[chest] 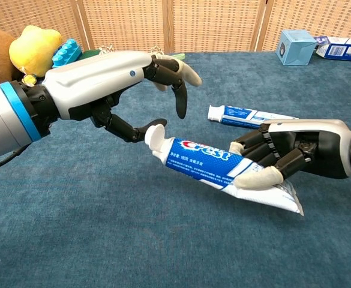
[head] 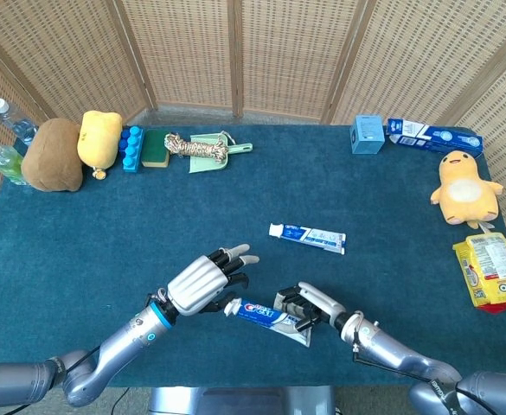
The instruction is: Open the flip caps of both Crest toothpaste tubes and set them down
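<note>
My right hand (chest: pixel 298 147) (head: pixel 311 304) grips a blue-and-white Crest tube (chest: pixel 206 163) (head: pixel 261 312) by its crimped end, holding it nearly level just above the blue table, with its white cap (chest: pixel 155 137) pointing left. My left hand (chest: pixel 112 90) (head: pixel 202 283) hovers at the cap. Its thumb tip touches the cap's left side while the other fingers spread above it, apart from the tube. The cap looks open. The second Crest tube (head: pixel 307 235) (chest: pixel 247 114) lies flat on the table behind the hands, cap to the left.
Along the back left edge stand bottles (head: pixel 3 138), a brown plush (head: pixel 52 156), a yellow plush (head: pixel 99 137), blue blocks (head: pixel 131 148), a sponge and a dustpan with rope (head: pixel 202 148). A blue box (head: pixel 367 134), a carton, a yellow toy (head: pixel 463 187) and a snack pack (head: pixel 492 271) occupy the right side.
</note>
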Controlling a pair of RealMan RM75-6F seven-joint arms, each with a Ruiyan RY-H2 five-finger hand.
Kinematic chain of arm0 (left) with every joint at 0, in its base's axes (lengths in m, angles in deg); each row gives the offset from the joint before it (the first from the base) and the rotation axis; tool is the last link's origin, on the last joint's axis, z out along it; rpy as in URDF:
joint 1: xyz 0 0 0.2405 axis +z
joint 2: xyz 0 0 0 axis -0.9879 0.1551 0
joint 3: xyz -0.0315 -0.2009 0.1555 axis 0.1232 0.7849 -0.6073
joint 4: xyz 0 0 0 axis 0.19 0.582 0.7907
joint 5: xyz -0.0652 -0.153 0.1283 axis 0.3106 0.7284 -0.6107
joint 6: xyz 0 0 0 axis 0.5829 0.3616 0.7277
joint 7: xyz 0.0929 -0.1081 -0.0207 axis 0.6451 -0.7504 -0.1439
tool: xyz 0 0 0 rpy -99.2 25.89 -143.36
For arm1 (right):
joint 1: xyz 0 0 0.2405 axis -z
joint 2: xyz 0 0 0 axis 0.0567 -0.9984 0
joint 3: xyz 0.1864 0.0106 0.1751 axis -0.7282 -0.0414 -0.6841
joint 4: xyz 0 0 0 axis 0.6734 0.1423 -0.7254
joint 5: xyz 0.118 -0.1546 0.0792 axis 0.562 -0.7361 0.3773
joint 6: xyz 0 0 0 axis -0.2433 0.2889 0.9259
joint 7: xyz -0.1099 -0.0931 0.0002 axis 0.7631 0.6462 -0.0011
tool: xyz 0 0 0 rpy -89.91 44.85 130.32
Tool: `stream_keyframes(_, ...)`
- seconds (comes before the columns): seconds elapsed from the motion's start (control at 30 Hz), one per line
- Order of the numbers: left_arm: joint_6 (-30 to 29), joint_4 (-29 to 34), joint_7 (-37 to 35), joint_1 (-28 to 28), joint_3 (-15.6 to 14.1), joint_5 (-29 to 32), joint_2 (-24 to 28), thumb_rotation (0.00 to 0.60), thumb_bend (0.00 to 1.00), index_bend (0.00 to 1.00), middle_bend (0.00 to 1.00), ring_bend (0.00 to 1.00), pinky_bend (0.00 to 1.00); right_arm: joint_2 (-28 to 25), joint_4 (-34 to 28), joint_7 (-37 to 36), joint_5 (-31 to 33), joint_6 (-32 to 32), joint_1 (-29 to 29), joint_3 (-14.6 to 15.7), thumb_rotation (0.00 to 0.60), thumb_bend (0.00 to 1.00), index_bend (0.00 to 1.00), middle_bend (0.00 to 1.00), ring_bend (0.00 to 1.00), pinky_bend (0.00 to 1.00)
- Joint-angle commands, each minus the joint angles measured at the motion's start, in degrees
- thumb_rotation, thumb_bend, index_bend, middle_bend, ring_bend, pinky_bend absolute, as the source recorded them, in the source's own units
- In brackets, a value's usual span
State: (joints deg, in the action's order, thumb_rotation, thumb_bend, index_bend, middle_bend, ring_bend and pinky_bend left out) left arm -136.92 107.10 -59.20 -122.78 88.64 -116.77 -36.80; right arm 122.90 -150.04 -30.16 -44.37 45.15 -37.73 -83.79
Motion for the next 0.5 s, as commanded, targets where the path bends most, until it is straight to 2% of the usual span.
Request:
stream_keyframes(0.03,-0.7,0.5,-0.1,0.3,0.4,0.1,0.6,0.600,0.44,0.37,0.18,0.08,0.21,-0.4,0.3,0.3,0.6,-0.3,0.5,-0.3,0.600,0.43,0.87,0.71,0.67,0.76)
stream_keyframes(0.33,-5.4,2.6,-0.6,3.3,1.4,1.4,6.2,0.600,0.44,0.34,0.16,0.07,0.20,-3.7,1.5,0.3,-0.1,-1.2,2.4,0.1,0.600,0.42,0.86,0.70,0.65,0.75)
stream_keyframes(0.5,-8.4,4.0,-1.4,5.9,2.2,3.1,10.5,0.600,0.44,0.34,0.16,0.06,0.19,-5.1,3.7,0.0,-1.8,-1.3,3.0,1.0,0.600,0.40,0.84,0.68,0.60,0.70)
